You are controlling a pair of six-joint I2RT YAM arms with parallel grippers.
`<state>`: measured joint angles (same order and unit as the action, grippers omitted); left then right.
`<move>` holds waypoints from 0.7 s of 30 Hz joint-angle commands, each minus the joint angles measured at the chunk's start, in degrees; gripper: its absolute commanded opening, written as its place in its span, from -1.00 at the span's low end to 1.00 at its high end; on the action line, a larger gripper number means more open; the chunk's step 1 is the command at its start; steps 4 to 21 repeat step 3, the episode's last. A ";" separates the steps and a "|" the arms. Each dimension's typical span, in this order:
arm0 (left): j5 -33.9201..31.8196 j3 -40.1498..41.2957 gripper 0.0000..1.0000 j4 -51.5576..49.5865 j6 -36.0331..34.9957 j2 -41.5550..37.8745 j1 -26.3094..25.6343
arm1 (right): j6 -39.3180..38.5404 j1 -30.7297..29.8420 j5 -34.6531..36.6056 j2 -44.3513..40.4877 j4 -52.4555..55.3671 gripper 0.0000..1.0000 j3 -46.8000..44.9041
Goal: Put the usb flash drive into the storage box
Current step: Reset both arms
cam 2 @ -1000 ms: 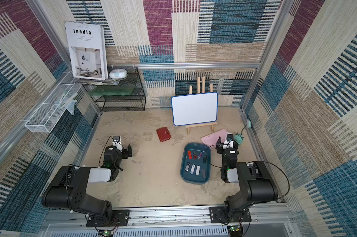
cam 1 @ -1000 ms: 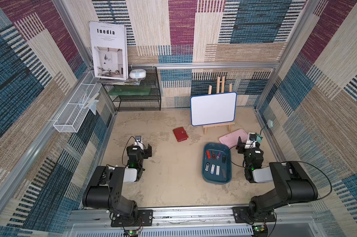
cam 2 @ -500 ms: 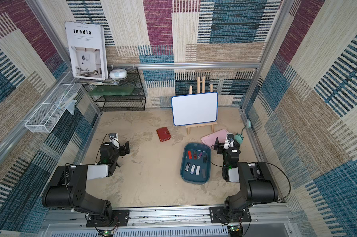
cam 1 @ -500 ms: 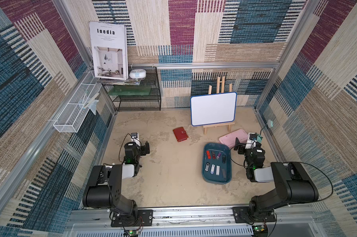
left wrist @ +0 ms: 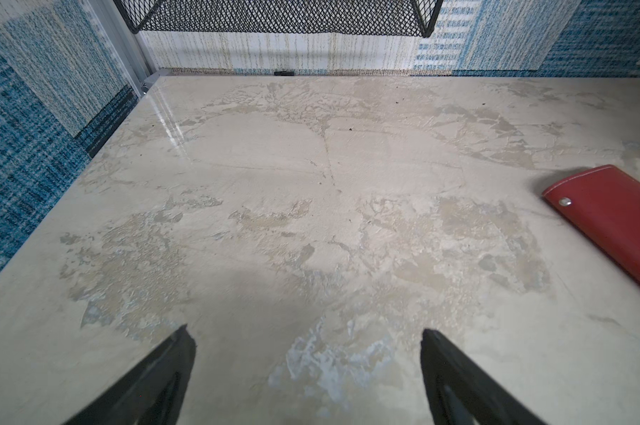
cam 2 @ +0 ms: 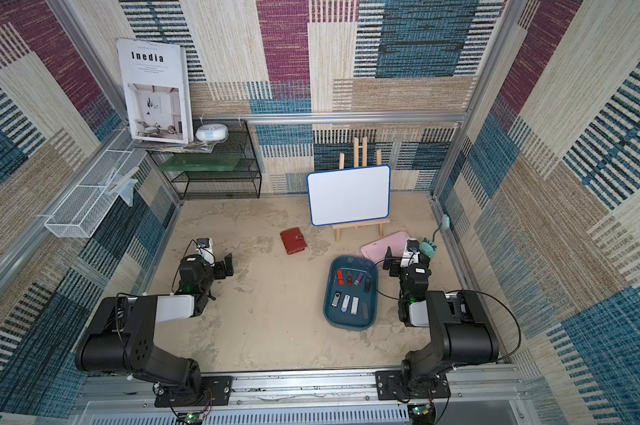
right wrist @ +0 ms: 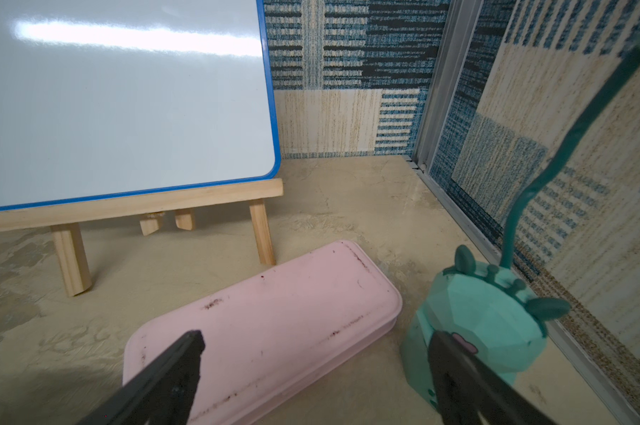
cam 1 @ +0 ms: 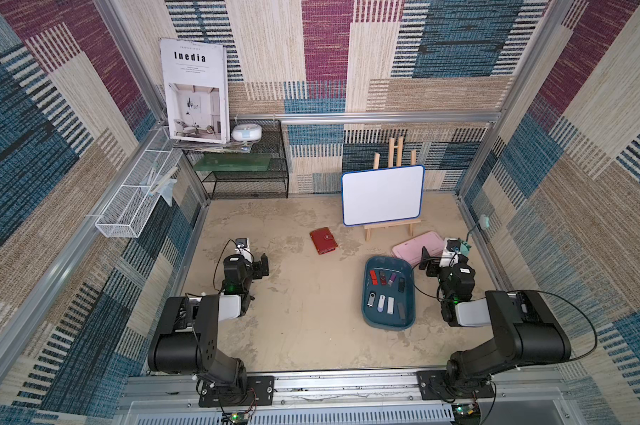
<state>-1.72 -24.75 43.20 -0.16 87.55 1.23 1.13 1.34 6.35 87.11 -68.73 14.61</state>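
Observation:
The storage box (cam 1: 384,321) (cam 2: 348,321), a dark teal tray, lies on the floor at the right, and several usb flash drives (cam 1: 373,277) (cam 2: 340,276) lie inside it in two rows. My right gripper (cam 1: 438,254) (cam 2: 403,256) (right wrist: 316,340) is open and empty just past the box's far right corner, low over a pink case. My left gripper (cam 1: 261,265) (cam 2: 226,266) (left wrist: 305,338) is open and empty over bare floor at the left, far from the box. The box does not show in either wrist view.
A pink case (cam 1: 414,247) (right wrist: 274,316) lies behind the box, with a teal figure lamp (cam 1: 465,247) (right wrist: 484,320) by the right wall. A whiteboard on an easel (cam 1: 383,195) (right wrist: 119,103), a red wallet (cam 1: 323,241) (left wrist: 613,217) and a black mesh shelf (cam 1: 245,173) stand further back.
My right gripper has opened wider and drawn slightly away from the box toward the pink case. The left arm has shifted a little and turned its wrist.

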 commanded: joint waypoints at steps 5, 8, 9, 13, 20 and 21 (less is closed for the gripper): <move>0.40 -0.25 0.98 0.57 0.16 -0.05 0.01 | 0.37 -0.11 -0.29 0.29 0.62 0.99 0.66; 0.40 -0.25 0.98 0.57 0.16 -0.05 0.01 | 0.37 -0.11 -0.29 0.29 0.62 0.99 0.66; 0.40 -0.25 0.98 0.57 0.16 -0.05 0.01 | 0.37 -0.11 -0.29 0.29 0.62 0.99 0.66; 0.40 -0.25 0.98 0.57 0.16 -0.05 0.01 | 0.37 -0.11 -0.29 0.29 0.62 0.99 0.66; 0.40 -0.25 0.98 0.57 0.16 -0.05 0.01 | 0.37 -0.11 -0.29 0.29 0.62 0.99 0.66; 0.40 -0.25 0.98 0.57 0.16 -0.05 0.01 | 0.37 -0.11 -0.29 0.29 0.62 0.99 0.66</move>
